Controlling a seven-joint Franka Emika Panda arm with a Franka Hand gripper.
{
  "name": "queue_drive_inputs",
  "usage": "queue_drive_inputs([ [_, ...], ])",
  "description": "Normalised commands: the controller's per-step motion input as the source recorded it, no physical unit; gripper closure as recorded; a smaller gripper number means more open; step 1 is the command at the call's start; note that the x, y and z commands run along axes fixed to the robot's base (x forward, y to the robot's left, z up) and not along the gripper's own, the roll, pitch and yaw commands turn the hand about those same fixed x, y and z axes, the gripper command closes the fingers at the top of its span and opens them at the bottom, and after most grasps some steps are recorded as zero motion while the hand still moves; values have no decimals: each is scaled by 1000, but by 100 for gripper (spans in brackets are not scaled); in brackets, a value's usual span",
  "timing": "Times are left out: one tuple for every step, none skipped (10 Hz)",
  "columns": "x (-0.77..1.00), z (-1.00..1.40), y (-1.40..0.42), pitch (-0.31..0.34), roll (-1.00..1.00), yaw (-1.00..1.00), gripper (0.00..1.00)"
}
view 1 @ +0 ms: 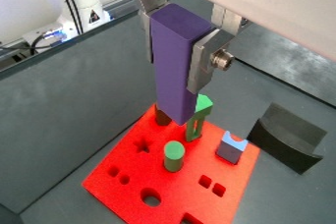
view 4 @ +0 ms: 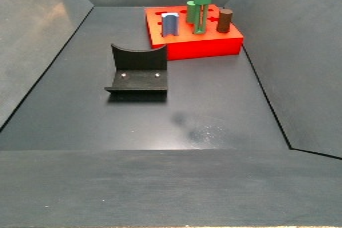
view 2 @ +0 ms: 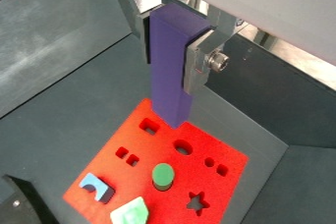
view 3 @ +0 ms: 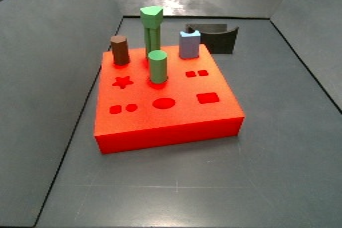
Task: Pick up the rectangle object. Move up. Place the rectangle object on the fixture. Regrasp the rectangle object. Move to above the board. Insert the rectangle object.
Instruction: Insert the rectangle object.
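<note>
Claw (view 1: 182, 49) closed on the rectangle object (view 1: 175, 66); silver finger plate (view 1: 203, 59) flat against one side face in both wrist views, opposite finger mostly hidden behind the block. Block hangs vertical, gripped on its upper part, lower end free and clear of the board (view 1: 125, 174). Neither claw nor block appears in the side views, so they sit above those frames; height over the board cannot be read.

Directly below: the board, red, on the dark worktop (view 3: 287, 112). Standing in it: tall green peg (view 3: 151, 30), shorter green cylinder (view 3: 156, 68), light-blue peg (view 3: 190, 44), brown peg (view 3: 119, 49). Open holes on the near half in a side view include a star, a circle and the rectangular hole (view 3: 209, 98).

The fixture (view 4: 136, 74) stands apart from the board, empty.

Judgement: stage is move-above-board, insertion not yet done. In the wrist views the block's lower end appears over the board's edge region, near the green peg in one and beside the rectangular hole in the other, not clearly over the hole.

Risks:
- Lateral offset or a small yaw mismatch would land the flat end on the board face; the block could jam or slip upward in the pads.
- Descent close to the standing pegs could knock one, or a finger could catch it.
- Tilt in the grip would wedge the block partway.
</note>
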Motion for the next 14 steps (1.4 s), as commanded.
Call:
queue_drive_inputs([
  [817, -714, 0, 13, -69, 334, 100],
  [846, -971, 29, 0, -219, 260, 100],
  [831, -974, 97, 0, -263, 300, 100],
  [829, -949, 46, -11, -259, 274, 100],
  [831, -969, 69, 0, -256, 280, 100],
  [740, -960, 37, -39, -226, 303, 100],
  [660, -966, 0, -63, -157, 309, 100],
  [589, -983, -57, -83, -106, 309, 100],
  [497, -966, -57, -100, -64, 354, 100],
  [163, -649, -157, -154, 0, 329, 100],
  [80, -483, -231, -169, 21, 400, 100],
  [57, -460, -257, -109, 111, 329, 100],
  [54, -191, -149, -17, 10, 183, 100],
  [0, 0, -71, 0, 0, 20, 100],
])
